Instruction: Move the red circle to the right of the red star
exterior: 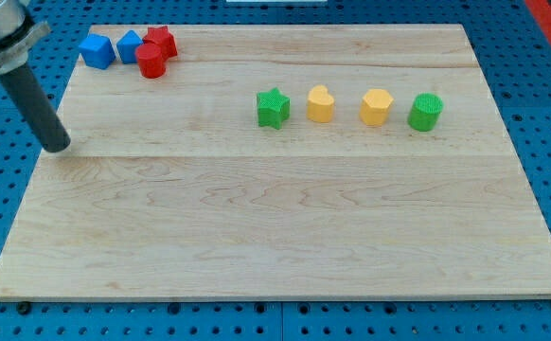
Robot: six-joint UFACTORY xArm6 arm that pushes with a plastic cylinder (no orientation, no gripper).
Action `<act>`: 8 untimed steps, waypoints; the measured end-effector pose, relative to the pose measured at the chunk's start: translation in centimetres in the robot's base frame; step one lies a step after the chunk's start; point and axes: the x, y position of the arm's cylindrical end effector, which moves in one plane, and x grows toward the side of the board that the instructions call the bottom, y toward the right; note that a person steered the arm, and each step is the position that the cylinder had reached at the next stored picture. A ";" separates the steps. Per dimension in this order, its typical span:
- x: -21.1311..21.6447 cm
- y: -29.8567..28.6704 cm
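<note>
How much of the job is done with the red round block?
Nothing looks done yet. The red circle sits touching the red star, below and slightly to the view's left of it. My tip rests far off by the board's left edge. Left: push the circle round to the star's right.

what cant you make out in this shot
- Red star, camera view: its lower left is covered by the red circle, so its full outline is hidden.
- Arm above my tip: cut off by the view's top-left edge.
- Yellow blocks: too small to name shapes.
</note>
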 end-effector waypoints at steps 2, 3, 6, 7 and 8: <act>-4.6 1.2; -6.8 1.7; -12.0 1.7; -12.6 4.7; -12.8 7.4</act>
